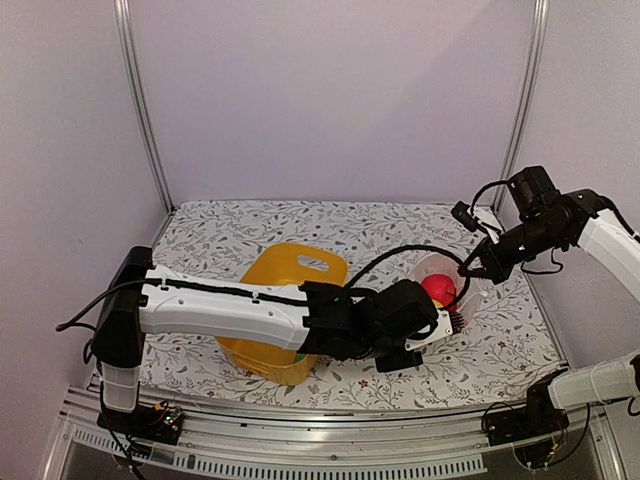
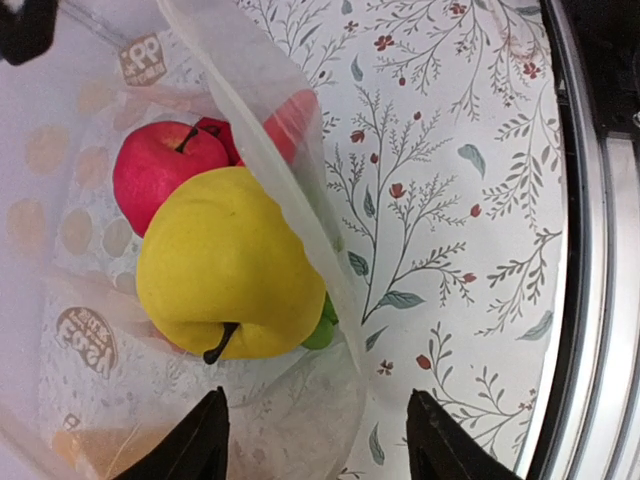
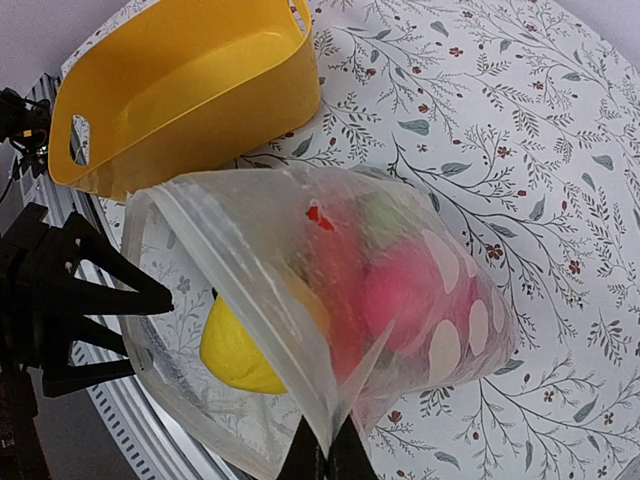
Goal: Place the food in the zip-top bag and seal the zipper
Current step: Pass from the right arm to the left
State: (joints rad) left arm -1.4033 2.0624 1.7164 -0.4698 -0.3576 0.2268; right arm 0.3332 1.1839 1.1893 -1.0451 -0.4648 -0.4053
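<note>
The zip-top bag (image 3: 430,300) is found on the right half of the floral-covered table (image 1: 250,225), just beside the yellow basket (image 3: 230,120), which is stood near the table's middle and is partly covered by the left arm (image 1: 220,305) in the top view. The bag's mouth is held wide, facing the near left, and its dotted closed end appears to be rested on the cloth. One side of the mouth edge is pinched by the right gripper (image 3: 325,458), whose fingers are pressed together on the plastic. From there the zipper (image 3: 235,275) is seen as a ribbed clear strip running up along the rim, its two sides parted and unsealed. Several pieces of food are contained in the bag. A yellow fruit (image 2: 225,265) with a dark stem is lodged nearest the opening. A red fruit (image 2: 160,170) is set behind it and touching it. Another red piece (image 2: 290,125) is seen only through the film and cannot be identified. A small green piece (image 2: 318,335) is tucked under the yellow fruit at the bag's wall. The left gripper (image 2: 315,400) is positioned at the mouth with its fingers spread apart. Nothing is held between them, and the yellow fruit is lying just beyond their tips. From the right wrist view the bag's contents are blurred by the crinkled plastic into pink, red and green shapes.
</note>
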